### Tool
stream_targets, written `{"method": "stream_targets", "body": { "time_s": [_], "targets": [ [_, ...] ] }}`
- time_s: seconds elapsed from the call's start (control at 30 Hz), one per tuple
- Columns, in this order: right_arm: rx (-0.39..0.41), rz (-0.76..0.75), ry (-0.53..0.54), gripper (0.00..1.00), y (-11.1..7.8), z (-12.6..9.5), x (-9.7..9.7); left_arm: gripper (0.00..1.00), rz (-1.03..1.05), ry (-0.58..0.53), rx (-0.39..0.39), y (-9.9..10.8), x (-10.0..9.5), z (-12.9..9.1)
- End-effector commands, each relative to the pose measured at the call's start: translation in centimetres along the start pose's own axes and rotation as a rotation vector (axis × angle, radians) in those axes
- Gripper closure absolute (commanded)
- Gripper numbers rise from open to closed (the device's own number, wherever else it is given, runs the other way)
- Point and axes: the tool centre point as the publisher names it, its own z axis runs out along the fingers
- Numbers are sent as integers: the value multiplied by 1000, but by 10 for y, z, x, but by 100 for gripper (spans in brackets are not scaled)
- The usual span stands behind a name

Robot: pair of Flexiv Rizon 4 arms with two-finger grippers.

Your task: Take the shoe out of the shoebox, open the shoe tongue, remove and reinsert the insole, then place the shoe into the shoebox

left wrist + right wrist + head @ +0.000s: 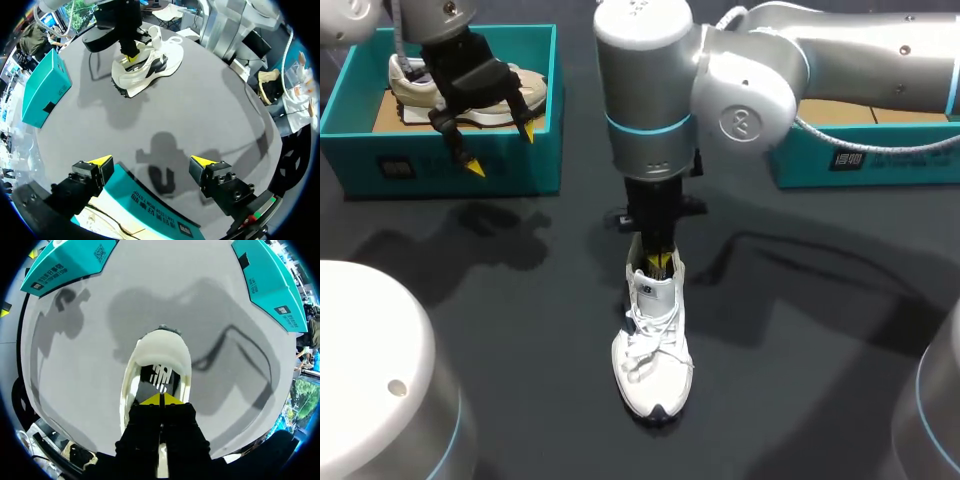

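A white sneaker [651,352] stands on the dark table at the middle, toe toward the front edge. My right gripper [659,263] comes straight down into its opening behind the laces. In the right wrist view its yellow tips [161,399] are pressed together inside the sneaker [159,352], over the dark footbed; I cannot see anything pinched between them. My left gripper [500,148] hangs open over the front wall of the teal shoebox [440,160] at the back left. The left wrist view shows the left gripper [151,162] wide apart above that shoebox's rim [150,207], with the sneaker [147,67] far ahead.
A beige shoe [470,95] lies inside the left shoebox. A second teal box [865,160] stands at the back right, partly behind my right arm; it also shows in the wrist views [42,90] [270,280]. Dark tabletop [800,330] surrounds the sneaker.
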Motion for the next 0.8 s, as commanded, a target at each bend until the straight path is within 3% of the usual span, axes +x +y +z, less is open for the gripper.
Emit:
{"method": "stream_targets", "body": {
  "time_s": [0.03, 0.07, 0.17, 0.8],
  "targets": [
    [14, -4, 45, 98, -4, 4, -3, 0, 0, 0, -2, 0, 1, 0],
    [21, -5, 47, 89, -6, 5, -1, 0, 0, 0, -2, 0, 1, 0],
    [44, 4, 33, 80, -10, 3, 4, 0, 0, 0, -2, 0, 1, 0],
    [92, 64, -2, 74, -25, 0, 18, 0, 0, 0, -2, 0, 1, 0]
  ]
}}
